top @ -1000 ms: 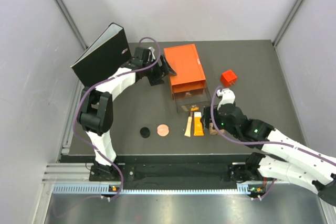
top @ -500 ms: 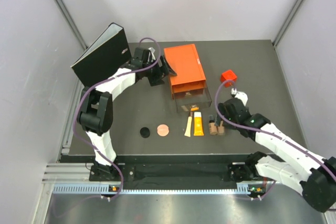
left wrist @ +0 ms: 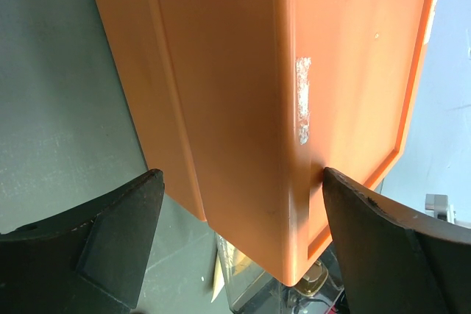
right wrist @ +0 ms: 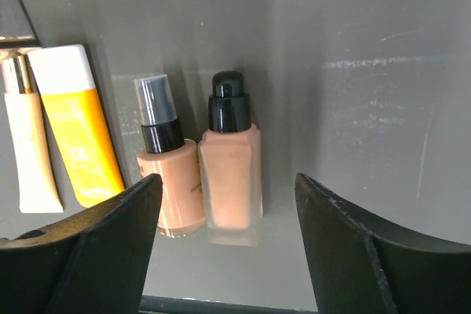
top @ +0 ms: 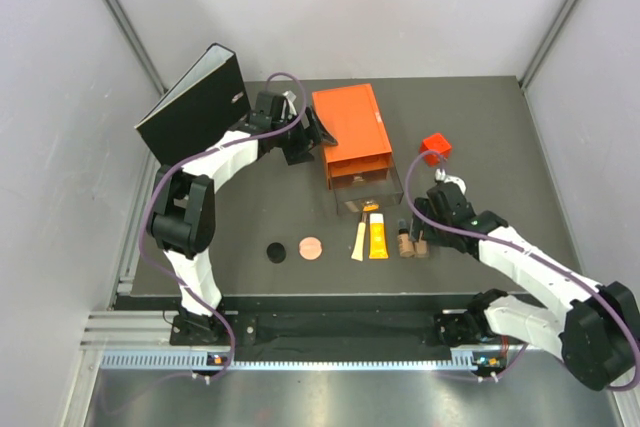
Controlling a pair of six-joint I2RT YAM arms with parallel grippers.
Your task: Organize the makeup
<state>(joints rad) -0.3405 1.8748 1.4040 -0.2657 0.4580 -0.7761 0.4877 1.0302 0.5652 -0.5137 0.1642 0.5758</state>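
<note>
The makeup lies in a row toward the near edge of the table (top: 250,197): from the left, a black disc (top: 275,251), a copper disc (top: 311,247), a beige tube (top: 358,243), an orange-yellow tube (top: 377,238) and two tan bottles (top: 412,243) side by side. Just beyond the bottles hovers the right gripper (top: 436,215), its jaws spread wide and holding nothing; the wrist view shows both bottles lying between the fingers (right wrist: 81,255), untouched. Farther back stands the orange box (top: 350,127), with a red cube (top: 435,146) to its right. The left gripper (top: 318,133) is at the box's left side, jaws released and spread around a corner of it.
</note>
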